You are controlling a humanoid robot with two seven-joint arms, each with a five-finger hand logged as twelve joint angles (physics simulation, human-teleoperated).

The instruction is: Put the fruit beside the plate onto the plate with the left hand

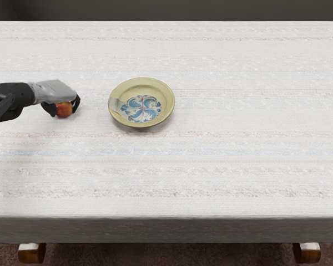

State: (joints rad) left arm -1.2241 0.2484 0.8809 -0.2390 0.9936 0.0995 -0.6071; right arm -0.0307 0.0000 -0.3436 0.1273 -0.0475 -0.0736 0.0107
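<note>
A small red-orange fruit lies on the white tablecloth, left of the plate and apart from it. My left hand comes in from the left edge and sits over the fruit, its dark fingers curled around both sides of it. The fruit still looks to be resting on the table. The plate is round and yellow-green with a blue and white pattern in its middle; it stands near the table's centre and holds nothing. My right arm does not show.
The white table stretches wide to the right and toward the front edge. Wooden table feet show at the bottom corners.
</note>
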